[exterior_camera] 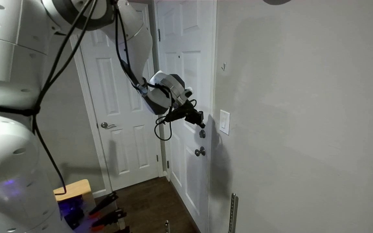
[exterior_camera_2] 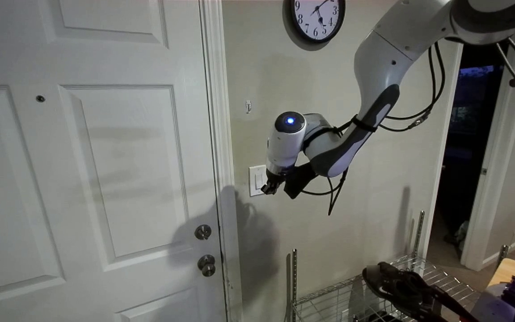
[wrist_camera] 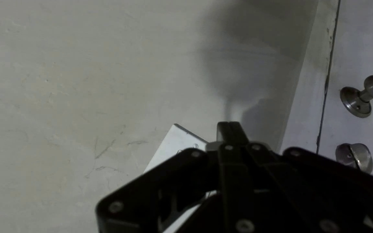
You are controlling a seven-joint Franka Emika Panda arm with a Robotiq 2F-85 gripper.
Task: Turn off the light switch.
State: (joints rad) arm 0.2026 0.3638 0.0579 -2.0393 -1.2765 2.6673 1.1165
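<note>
The light switch is a white upright plate with a rocker on the grey wall. It shows in both exterior views [exterior_camera: 224, 122] [exterior_camera_2: 254, 181]. My gripper shows in both exterior views [exterior_camera: 202, 125] [exterior_camera_2: 268, 189] and in the wrist view [wrist_camera: 231, 129]. Its black fingers are pressed together with nothing between them. In an exterior view the fingertips appear left of the plate with a gap; in an exterior view they overlap its lower right part. In the wrist view a corner of the light switch [wrist_camera: 168, 145] shows left of the fingers; the rest, with the rocker, is hidden behind the gripper.
A white door stands beside the switch, with a round knob [exterior_camera: 200, 151] [exterior_camera_2: 206, 265] [wrist_camera: 367, 95] and a deadbolt [exterior_camera: 202, 133] [exterior_camera_2: 202, 232] [wrist_camera: 355, 157]. A small hook [exterior_camera: 223, 66] is on the wall above. A wire shelf [exterior_camera_2: 324, 293] with black things stands below the arm.
</note>
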